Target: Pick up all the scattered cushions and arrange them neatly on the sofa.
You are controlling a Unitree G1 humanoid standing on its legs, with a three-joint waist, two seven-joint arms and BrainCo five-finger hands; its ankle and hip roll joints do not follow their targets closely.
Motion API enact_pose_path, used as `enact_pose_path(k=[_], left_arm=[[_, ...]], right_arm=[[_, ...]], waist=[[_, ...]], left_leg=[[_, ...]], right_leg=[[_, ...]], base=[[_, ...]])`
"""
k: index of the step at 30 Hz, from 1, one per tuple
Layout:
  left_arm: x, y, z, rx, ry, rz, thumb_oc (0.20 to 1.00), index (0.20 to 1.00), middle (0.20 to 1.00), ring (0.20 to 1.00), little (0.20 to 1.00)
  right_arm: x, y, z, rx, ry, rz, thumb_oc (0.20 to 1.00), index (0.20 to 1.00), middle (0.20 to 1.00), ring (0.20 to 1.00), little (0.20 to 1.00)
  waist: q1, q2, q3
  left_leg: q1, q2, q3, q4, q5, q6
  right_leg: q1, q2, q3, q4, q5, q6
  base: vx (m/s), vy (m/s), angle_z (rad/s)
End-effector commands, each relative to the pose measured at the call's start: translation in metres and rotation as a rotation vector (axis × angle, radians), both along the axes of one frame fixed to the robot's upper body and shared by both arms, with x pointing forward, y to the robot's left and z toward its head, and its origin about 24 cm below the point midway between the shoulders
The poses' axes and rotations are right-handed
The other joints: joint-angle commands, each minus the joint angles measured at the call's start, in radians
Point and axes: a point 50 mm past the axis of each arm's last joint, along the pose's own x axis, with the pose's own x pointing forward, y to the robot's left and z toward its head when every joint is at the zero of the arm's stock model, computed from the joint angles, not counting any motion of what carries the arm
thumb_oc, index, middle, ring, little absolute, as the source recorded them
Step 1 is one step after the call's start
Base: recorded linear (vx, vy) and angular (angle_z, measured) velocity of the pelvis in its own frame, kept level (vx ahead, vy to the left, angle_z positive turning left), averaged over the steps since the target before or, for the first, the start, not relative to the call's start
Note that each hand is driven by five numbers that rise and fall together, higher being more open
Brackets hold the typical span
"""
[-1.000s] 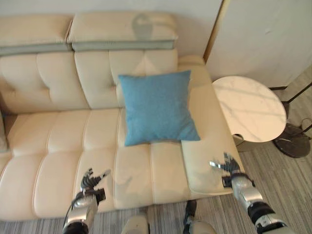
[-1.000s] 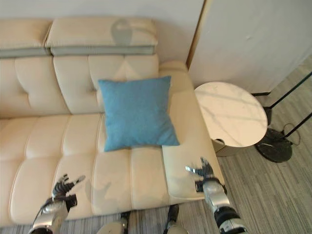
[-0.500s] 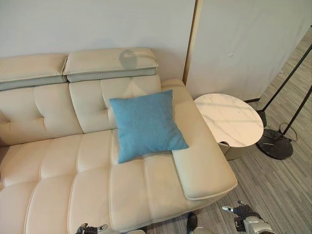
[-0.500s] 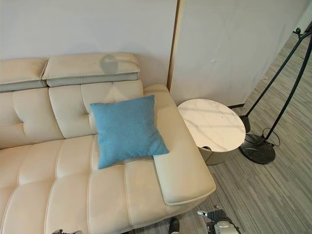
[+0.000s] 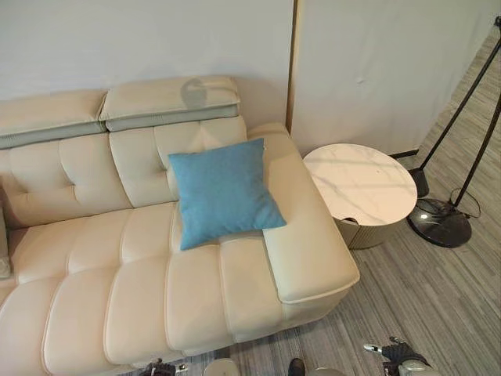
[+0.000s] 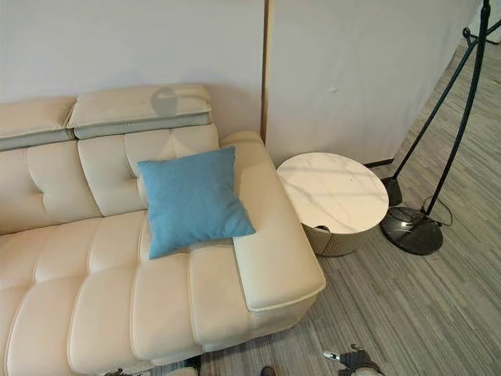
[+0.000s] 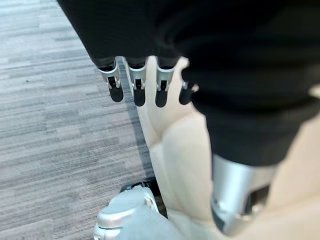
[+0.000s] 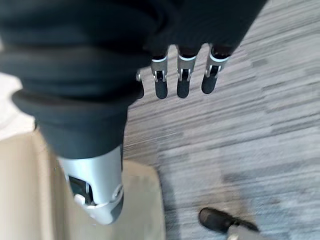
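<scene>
A blue square cushion (image 5: 223,190) leans against the backrest of the cream leather sofa (image 5: 94,258), near its right armrest. Both hands are low in front of the sofa, at the bottom edge of the eye views and apart from the cushion. My left hand (image 5: 160,367) is by the sofa's front; in its wrist view the fingers (image 7: 137,86) are straight and hold nothing, over the grey floor and the sofa's front edge. My right hand (image 5: 391,352) hangs over the floor right of the armrest, its fingers (image 8: 182,80) also straight and empty.
A round marble side table (image 5: 360,184) stands right of the armrest. A floor lamp's black base (image 5: 440,223) and thin poles (image 5: 470,86) are further right. A grey-beige soft thing (image 5: 4,247) shows at the sofa's far left edge. Striped grey carpet (image 6: 407,305) lies in front.
The camera has pulled back and risen, so more wall and floor show. Both hands have dropped from over the seat's front to the bottom edge. The blue cushion stays put.
</scene>
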Motion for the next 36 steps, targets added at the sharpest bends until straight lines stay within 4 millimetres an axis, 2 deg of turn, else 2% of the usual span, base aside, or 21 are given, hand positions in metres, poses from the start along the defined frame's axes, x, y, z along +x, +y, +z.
enact_pose_path(k=[1,3,4,5,6,7,8,10,14,26,33,36], left_arm=[[0.028,0.021,0.016,0.062,-0.105,-0.009,1.000,1.000,1.000,1.000,1.000],[0.024,0.022,0.016,0.048,-0.114,0.022,1.000,1.000,1.000,1.000,1.000],[0.022,0.025,0.016,0.025,-0.141,0.079,1.000,1.000,1.000,1.000,1.000],[0.024,0.025,0.018,0.021,-0.157,0.079,1.000,1.000,1.000,1.000,1.000],[0.035,0.028,0.024,0.019,-0.212,0.096,1.000,1.000,1.000,1.000,1.000],[0.037,0.027,0.024,0.020,-0.219,0.091,1.000,1.000,1.000,1.000,1.000],[0.045,0.024,0.027,0.017,-0.248,0.083,1.000,1.000,1.000,1.000,1.000],[0.046,0.021,0.027,0.017,-0.247,0.072,1.000,1.000,1.000,1.000,1.000],[0.041,0.015,0.024,-0.005,-0.248,0.076,1.000,1.000,1.000,1.000,1.000],[0.042,0.019,0.031,-0.014,-0.325,0.136,1.000,1.000,1.000,1.000,1.000],[0.047,0.022,0.048,-0.013,-0.456,0.150,1.000,1.000,1.000,1.000,1.000],[0.050,0.020,0.055,-0.003,-0.506,0.129,1.000,1.000,1.000,1.000,1.000]], right_arm=[[0.042,0.006,0.014,-0.001,-0.121,0.025,1.000,1.000,1.000,1.000,1.000],[0.043,0.003,0.017,-0.006,-0.132,0.031,1.000,1.000,1.000,1.000,1.000],[0.048,0.003,0.020,-0.008,-0.148,0.045,1.000,1.000,1.000,1.000,1.000],[0.049,0.004,0.020,-0.004,-0.156,0.046,1.000,1.000,1.000,1.000,1.000],[0.051,0.003,0.023,0.000,-0.190,0.031,1.000,1.000,1.000,1.000,1.000],[0.051,0.003,0.024,0.000,-0.196,0.026,1.000,1.000,1.000,1.000,1.000],[0.050,0.002,0.025,-0.002,-0.211,0.011,1.000,1.000,1.000,1.000,1.000],[0.050,0.003,0.024,-0.003,-0.207,0.012,1.000,1.000,1.000,1.000,1.000],[0.052,0.008,0.024,-0.008,-0.205,0.053,1.000,1.000,1.000,1.000,1.000],[0.060,0.024,0.026,0.026,-0.254,0.076,1.000,1.000,1.000,1.000,1.000],[0.072,0.038,0.042,0.079,-0.402,0.089,1.000,1.000,1.000,1.000,1.000],[0.070,0.044,0.045,0.117,-0.451,0.074,1.000,1.000,1.000,1.000,1.000]], waist=[[0.003,-0.039,0.062],[0.005,-0.047,0.053],[0.008,-0.056,0.039],[0.007,-0.058,0.033],[-0.012,-0.049,0.006],[-0.021,-0.041,-0.003],[-0.037,-0.027,-0.020],[-0.040,-0.026,-0.029],[-0.027,-0.030,-0.030],[-0.008,-0.061,-0.030],[0.003,-0.072,-0.027],[0.005,-0.076,-0.023]], left_leg=[[0.110,-0.136,0.070,-0.142,-0.235,0.150],[0.115,-0.145,0.083,-0.026,-0.287,0.164],[0.148,-0.153,0.097,0.091,-0.394,0.186],[0.160,-0.150,0.105,0.116,-0.416,0.191],[0.270,-0.126,0.160,0.034,-0.419,0.180],[0.288,-0.123,0.167,-0.034,-0.396,0.170],[0.312,-0.109,0.177,-0.148,-0.370,0.146],[0.310,-0.107,0.173,-0.148,-0.374,0.138],[0.325,-0.118,0.171,-0.148,-0.377,0.151],[0.326,-0.139,0.158,-0.148,-0.392,0.170],[0.330,-0.141,0.157,-0.148,-0.393,0.176],[0.327,-0.140,0.156,-0.148,-0.393,0.178]], right_leg=[[0.191,-0.010,-0.007,-0.193,-0.038,0.121],[0.175,-0.022,-0.006,-0.193,-0.024,0.122],[0.164,-0.035,-0.003,-0.200,-0.020,0.123],[0.160,-0.036,-0.006,-0.200,-0.020,0.124],[0.153,-0.026,-0.031,-0.200,-0.027,0.131],[0.147,-0.022,-0.042,-0.200,-0.026,0.133],[0.142,-0.019,-0.073,-0.200,-0.031,0.143],[0.142,-0.020,-0.087,-0.200,-0.030,0.145],[0.152,-0.031,-0.087,-0.200,-0.011,0.148],[0.167,-0.057,-0.089,-0.200,0.008,0.166],[0.174,-0.061,-0.089,-0.200,0.011,0.172],[0.170,-0.063,-0.089,-0.200,0.013,0.174]], base=[[-0.20,-0.105,-0.12],[-0.19,-0.090,-0.22],[-0.17,-0.067,0.09],[-0.11,0.001,0.34],[-0.03,0.067,0.54],[-0.03,0.154,0.72],[-0.03,0.135,0.66],[-0.05,0.120,0.74],[-0.04,0.165,0.39],[-0.02,0.077,0.01],[0.00,0.011,0.01],[0.00,0.000,0.00]])
